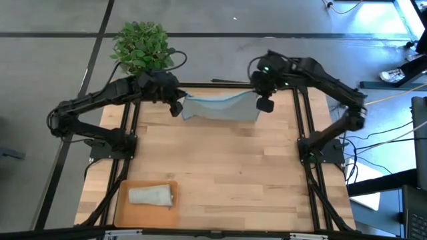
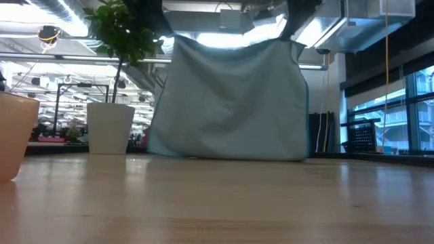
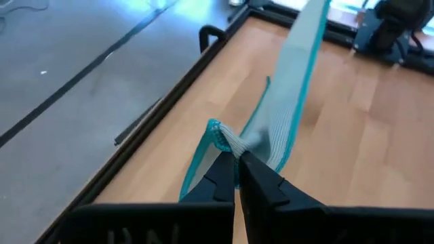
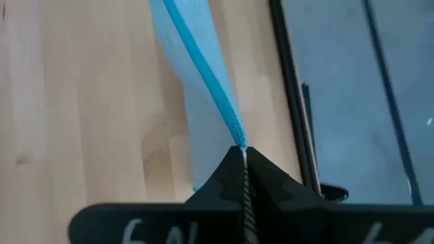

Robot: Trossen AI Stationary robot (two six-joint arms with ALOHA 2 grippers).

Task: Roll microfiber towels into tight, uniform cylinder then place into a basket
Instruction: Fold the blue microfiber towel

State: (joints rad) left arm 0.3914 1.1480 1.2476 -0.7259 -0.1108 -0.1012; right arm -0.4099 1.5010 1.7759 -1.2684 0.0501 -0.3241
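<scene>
We see left tool (image 1: 177, 107) and right tool (image 1: 265, 104) each clenched on top corner of blue towel (image 1: 220, 109), held hanging at far edge of surface (image 1: 227, 167), hem touching wood. Rolled towel (image 1: 151, 195) lies in basket (image 1: 123, 212), near-left corner.

One camera looks straight down on the whole table (image 1: 220, 167). Another sits at tabletop height, facing level across it into the room. Each wrist camera looks closely past its own fingers. All four views share the hanging blue towel (image 1: 223, 107) at the table's far edge.
</scene>
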